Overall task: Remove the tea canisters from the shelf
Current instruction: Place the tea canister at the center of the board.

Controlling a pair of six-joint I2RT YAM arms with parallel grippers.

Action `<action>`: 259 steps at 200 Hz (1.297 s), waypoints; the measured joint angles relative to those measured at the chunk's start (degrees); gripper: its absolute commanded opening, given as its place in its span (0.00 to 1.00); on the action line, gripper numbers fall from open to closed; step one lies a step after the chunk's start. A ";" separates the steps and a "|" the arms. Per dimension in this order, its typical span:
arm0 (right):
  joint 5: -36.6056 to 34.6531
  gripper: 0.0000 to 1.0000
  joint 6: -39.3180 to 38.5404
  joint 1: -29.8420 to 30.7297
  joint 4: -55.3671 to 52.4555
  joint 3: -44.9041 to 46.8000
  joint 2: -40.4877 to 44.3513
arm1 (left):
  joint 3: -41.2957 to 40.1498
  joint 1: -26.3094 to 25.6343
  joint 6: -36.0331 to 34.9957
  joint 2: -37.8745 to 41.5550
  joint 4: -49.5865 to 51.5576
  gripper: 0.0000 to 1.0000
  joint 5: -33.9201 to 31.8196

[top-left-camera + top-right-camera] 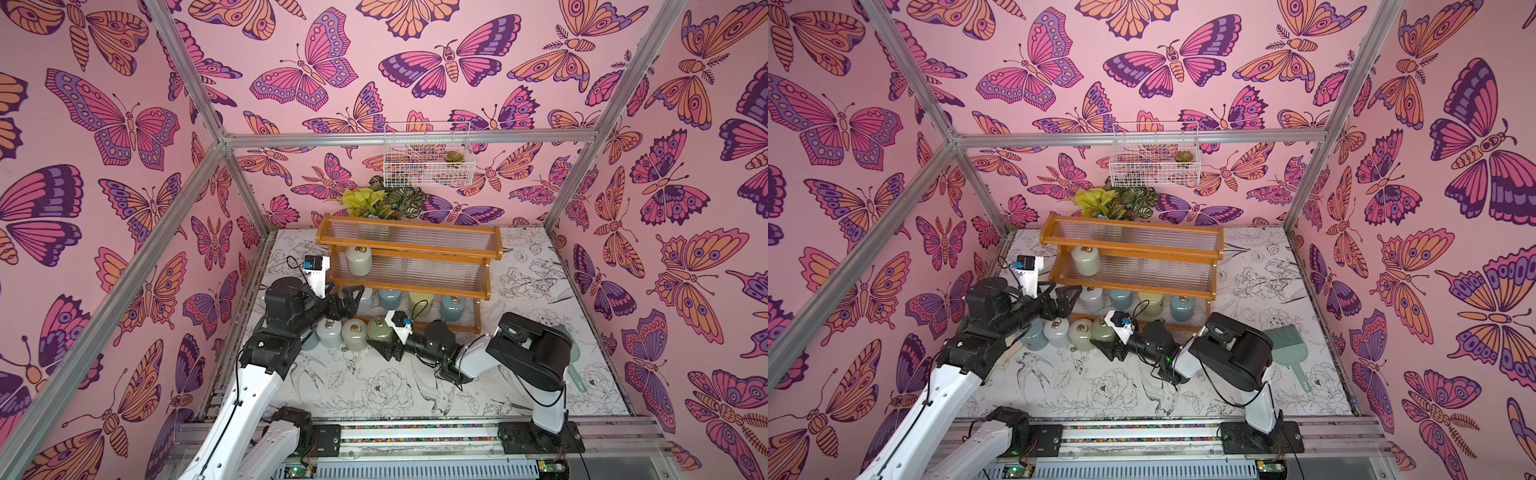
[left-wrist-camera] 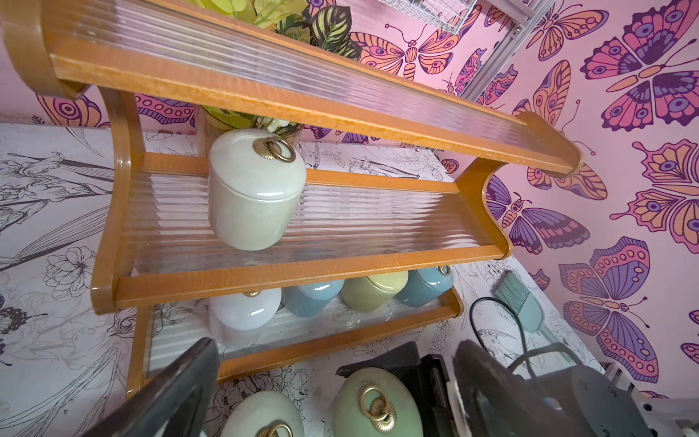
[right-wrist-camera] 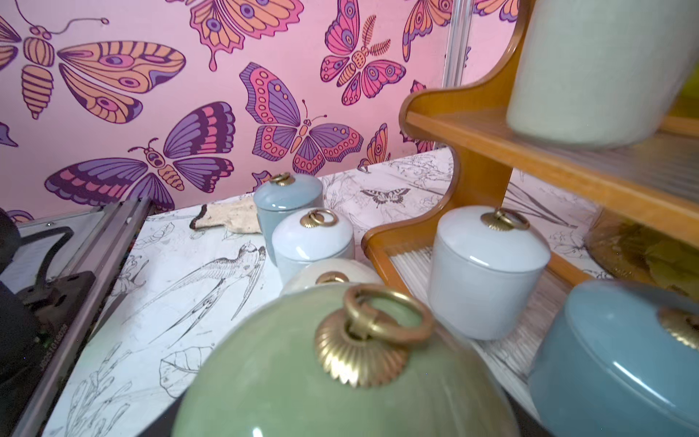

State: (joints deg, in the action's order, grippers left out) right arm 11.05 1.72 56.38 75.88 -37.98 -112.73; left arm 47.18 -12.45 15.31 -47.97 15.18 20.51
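Green canister (image 3: 302, 378) stands with three others on table (image 1: 532, 266), toward its left edge, before shelf (image 1: 409, 245) holding five more. Right gripper (image 1: 372, 345) fingers apart beside it; left gripper (image 1: 344, 293) fingers apart. Black housing (image 3: 34, 340) print unreadable.

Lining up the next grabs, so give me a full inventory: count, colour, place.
shelf: one, orange-brown wood with clear ribbed panels, back of table.
shelf canisters: five; cream on middle tier; white, blue, yellow-green, blue-grey on bottom tier.
table canisters: four, in front of shelf; blue-grey, white, cream, green.
plant: one, yellow and dark green, behind shelf.
basket: one, white wire, back wall.
brush: one, teal, beside right arm.
scrap: one, beige, by left wall.
left gripper: one, black, open, at bottom tier's left end.
right gripper: one, black, open, by the green canister.
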 measured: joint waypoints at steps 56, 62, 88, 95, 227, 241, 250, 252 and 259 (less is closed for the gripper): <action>-1.95 0.71 0.00 -0.02 0.44 -0.02 -3.76 | 0.48 0.00 0.00 -0.07 0.39 1.00 -0.24; -2.12 0.71 -0.02 -0.02 0.39 -0.02 -4.17 | 0.48 0.00 0.00 -0.07 0.42 1.00 -0.37; -2.69 0.72 -0.24 -0.02 0.24 -0.50 -5.99 | 0.48 0.00 0.00 -0.04 0.74 1.00 -0.52; -2.84 0.72 -0.26 -0.02 0.26 -0.79 -6.47 | 0.48 0.00 0.00 -0.04 0.92 1.00 -0.59; -5.44 0.84 -0.02 -0.02 4.17 -3.93 -11.63 | 0.61 0.00 0.00 -0.04 1.42 1.00 -0.83; -5.44 0.84 0.15 -0.02 4.35 -4.11 -11.91 | 0.61 0.00 0.02 0.02 1.44 1.00 -0.83; -5.46 0.85 0.42 -0.02 4.42 -4.11 -12.04 | 0.61 0.00 0.04 0.17 1.53 1.00 -0.85; -5.46 0.85 0.46 -0.02 4.39 -4.11 -12.04 | 0.61 0.00 0.04 0.24 1.60 1.00 -0.85; -5.46 0.85 0.70 -0.02 4.46 -4.11 -12.11 | 0.61 0.00 0.15 0.50 1.68 1.00 -0.87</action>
State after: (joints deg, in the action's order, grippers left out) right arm 5.58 2.42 56.36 80.34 -42.09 -124.84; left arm 47.79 -12.45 15.46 -47.46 16.86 19.64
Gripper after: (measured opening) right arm 0.845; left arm 1.000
